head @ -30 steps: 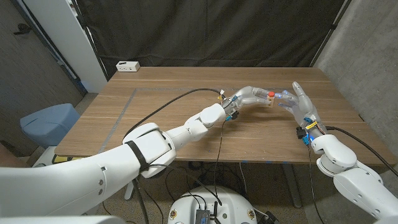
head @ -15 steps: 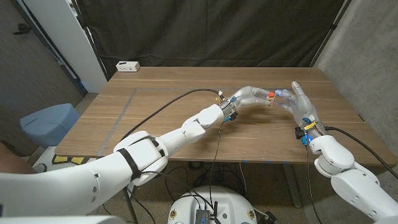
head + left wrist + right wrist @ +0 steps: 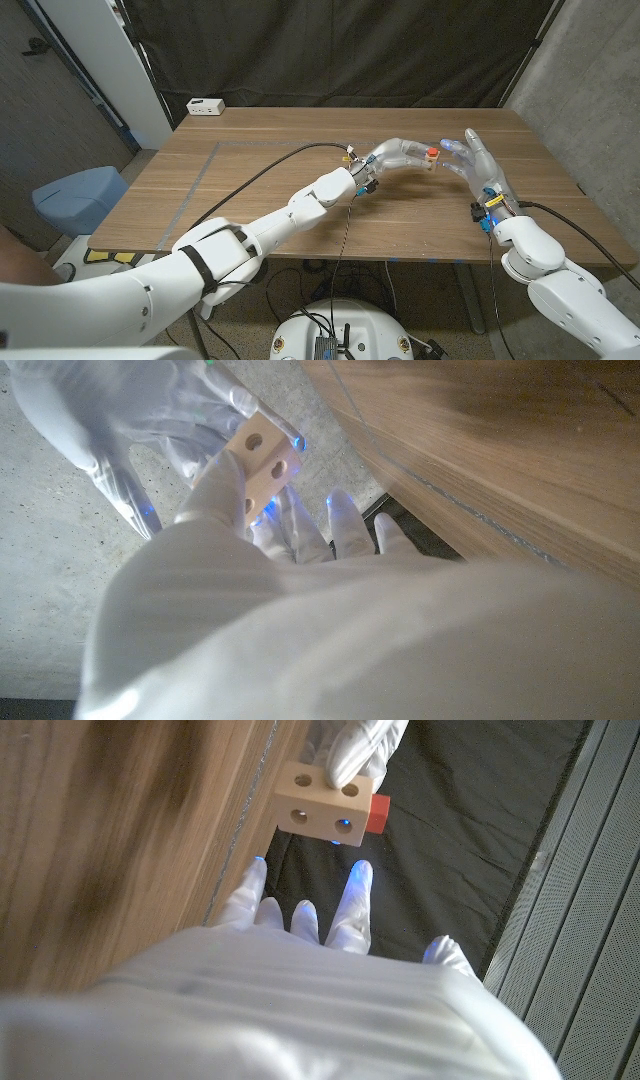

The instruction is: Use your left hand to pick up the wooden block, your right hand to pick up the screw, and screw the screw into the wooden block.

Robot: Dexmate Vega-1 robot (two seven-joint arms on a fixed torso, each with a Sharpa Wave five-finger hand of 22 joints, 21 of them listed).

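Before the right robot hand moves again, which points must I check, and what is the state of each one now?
1. Left robot hand holds the wooden block off the table: ok.
2. Red screw is on the block: ok.
3. Right robot hand grips the screw: not ok, fingers spread, apart from it.
4. Block's holes face the right wrist camera: ok.
5. Screw fully driven in: cannot tell.

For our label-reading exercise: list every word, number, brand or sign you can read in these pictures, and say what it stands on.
No text can be read.
White box at the table's far corner: dark marks, too small to read.
Wooden block, red-headed screw, left hand, right hand: no markings visible.
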